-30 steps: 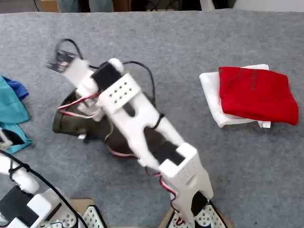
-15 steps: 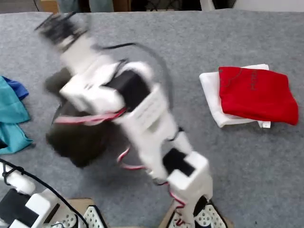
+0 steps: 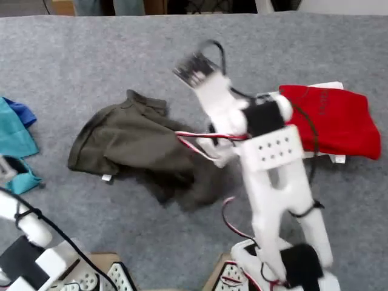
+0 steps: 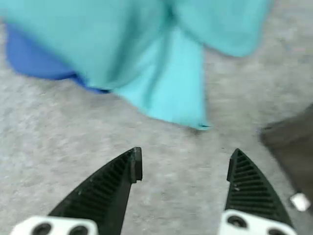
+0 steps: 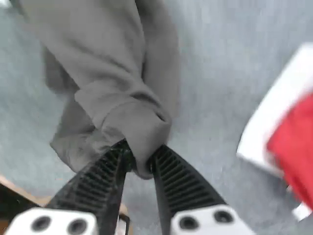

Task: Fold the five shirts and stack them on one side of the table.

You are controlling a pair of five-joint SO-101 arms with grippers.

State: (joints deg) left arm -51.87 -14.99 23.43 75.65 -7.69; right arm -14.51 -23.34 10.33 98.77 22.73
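Grey table (image 3: 273, 48); right tool (image 5: 142, 152) pinches olive shirt (image 3: 133, 136) fold; left tool (image 4: 187, 154) spread wide near teal shirt (image 4: 146, 49).

Legible text, numbers, signs: none.

1. Red shirt (image 3: 339, 124) — a dark printed mark (image 3: 320, 100) on its upper face, too small to make out.
2. Olive shirt (image 3: 130, 139) — a small white tag (image 3: 106, 177) at the hem nearest the arms' bases; any lettering on it cannot be discerned.
3. White shirt (image 3: 270, 115), lying under the red one: a white label (image 3: 337, 159) pokes out at its near edge, with nothing readable on it.
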